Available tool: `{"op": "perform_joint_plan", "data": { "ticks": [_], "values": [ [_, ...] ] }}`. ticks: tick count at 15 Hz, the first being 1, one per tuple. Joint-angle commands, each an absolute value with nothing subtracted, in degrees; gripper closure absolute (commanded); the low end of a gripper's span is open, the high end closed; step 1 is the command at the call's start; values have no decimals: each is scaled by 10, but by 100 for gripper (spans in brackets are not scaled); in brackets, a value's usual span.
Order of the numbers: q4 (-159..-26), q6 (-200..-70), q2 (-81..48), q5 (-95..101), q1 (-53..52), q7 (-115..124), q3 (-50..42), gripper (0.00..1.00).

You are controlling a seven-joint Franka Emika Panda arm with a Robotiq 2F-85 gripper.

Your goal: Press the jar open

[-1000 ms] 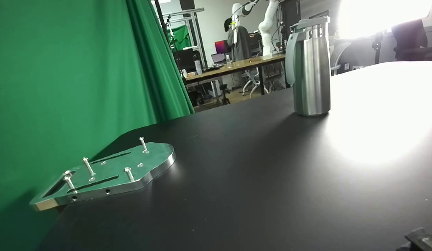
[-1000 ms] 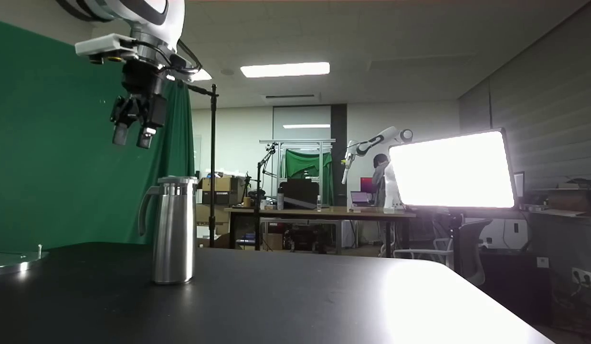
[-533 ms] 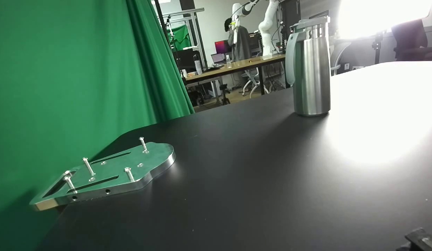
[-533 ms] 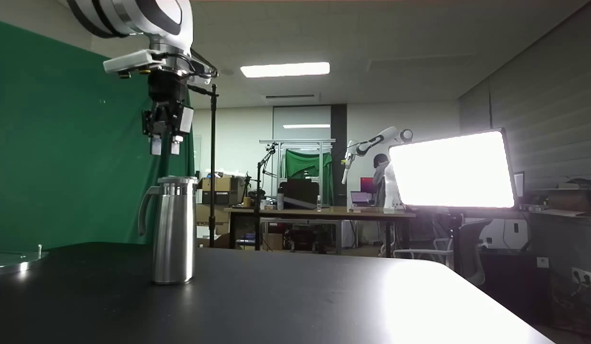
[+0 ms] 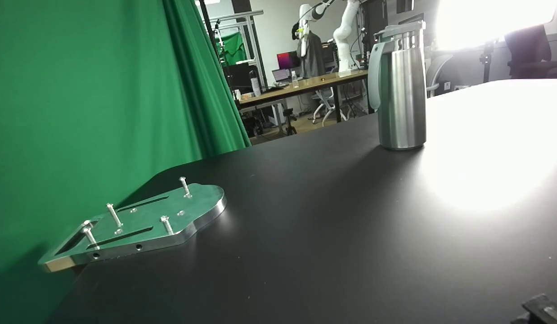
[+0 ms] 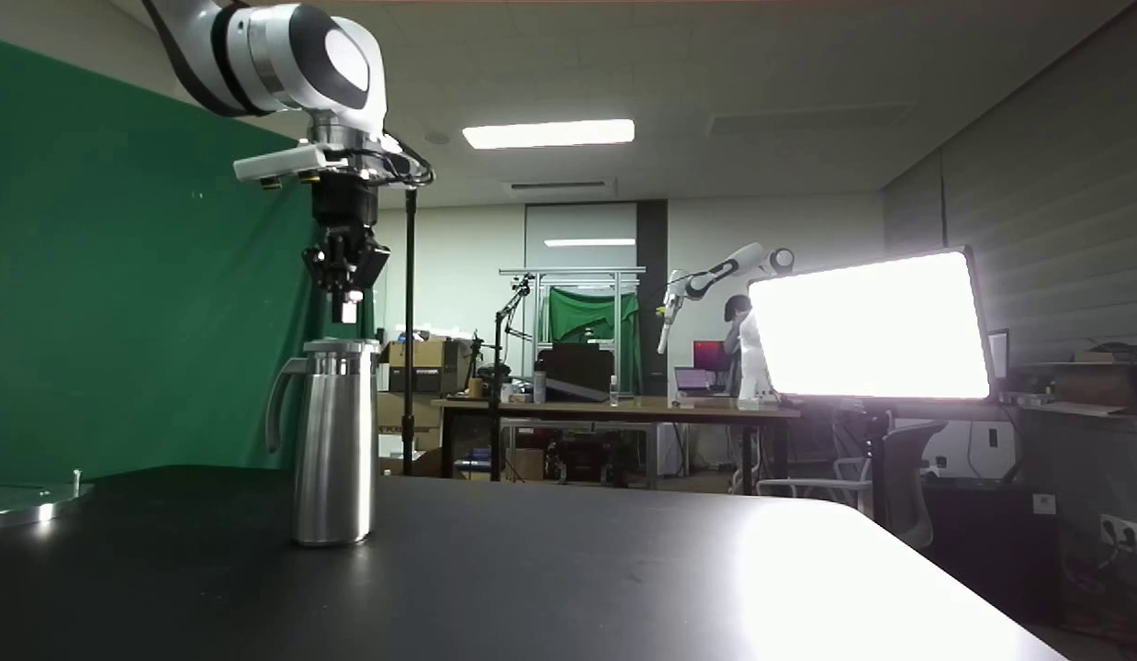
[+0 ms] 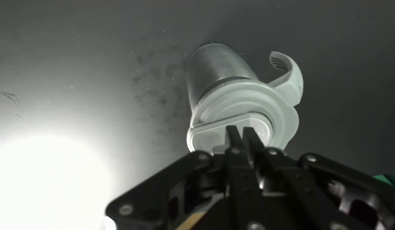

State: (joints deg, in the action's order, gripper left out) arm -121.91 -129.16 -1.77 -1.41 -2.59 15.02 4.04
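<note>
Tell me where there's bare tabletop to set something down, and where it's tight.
The broad stretch of black table between the pegged plate and the jar is bare. So is the stretch from jar to glare. Tight: above the lid, where the gripper hangs close, and among the plate's pegs.

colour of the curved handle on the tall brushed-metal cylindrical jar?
Light grey. The curved handle shows best in the wrist view.

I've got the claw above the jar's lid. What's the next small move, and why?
Probably ease the claw straight down onto the lid: in an exterior view a small gap separates its fingertips from the top of the upright jar, and in the wrist view they sit close together, seemingly over the lid's oblong panel.
</note>
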Motion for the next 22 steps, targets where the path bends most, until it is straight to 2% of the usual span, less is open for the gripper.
{"op": "perform_joint_plan", "data": {
  "ticks": [1,22],
  "values": [
    [-1179,-1286,-45,-4,-37,178,40,100],
    [-1163,-1262,-92,-3,-49,248,29,100]
  ]
}}
